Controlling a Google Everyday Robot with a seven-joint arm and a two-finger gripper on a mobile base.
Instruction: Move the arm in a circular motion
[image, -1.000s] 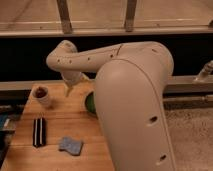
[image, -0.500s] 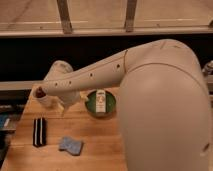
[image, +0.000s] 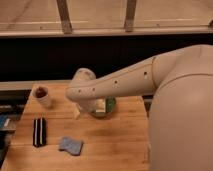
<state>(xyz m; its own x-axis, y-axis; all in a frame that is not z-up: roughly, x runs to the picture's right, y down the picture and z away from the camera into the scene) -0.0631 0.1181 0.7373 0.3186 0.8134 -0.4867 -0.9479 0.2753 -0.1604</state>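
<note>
The arm (image: 150, 80) is a very large cream-white tube with small dark holes. It reaches from the right edge across the middle of the view to a rounded elbow joint (image: 82, 80) over the wooden table (image: 115, 145). Below the elbow, the narrow gripper (image: 78, 112) points down at the table, just left of a green bowl (image: 109, 105). The arm hides part of the bowl.
A white cup (image: 43, 96) with something dark red in it stands at the table's back left. A black bar with two white stripes (image: 39, 131) lies at the left. A blue sponge (image: 71, 145) lies in front. A dark rail and window frame run behind the table.
The elbow and forearm have swung to the right and slightly down, from near the cup to over the bowl. The things on the table have not moved.
</note>
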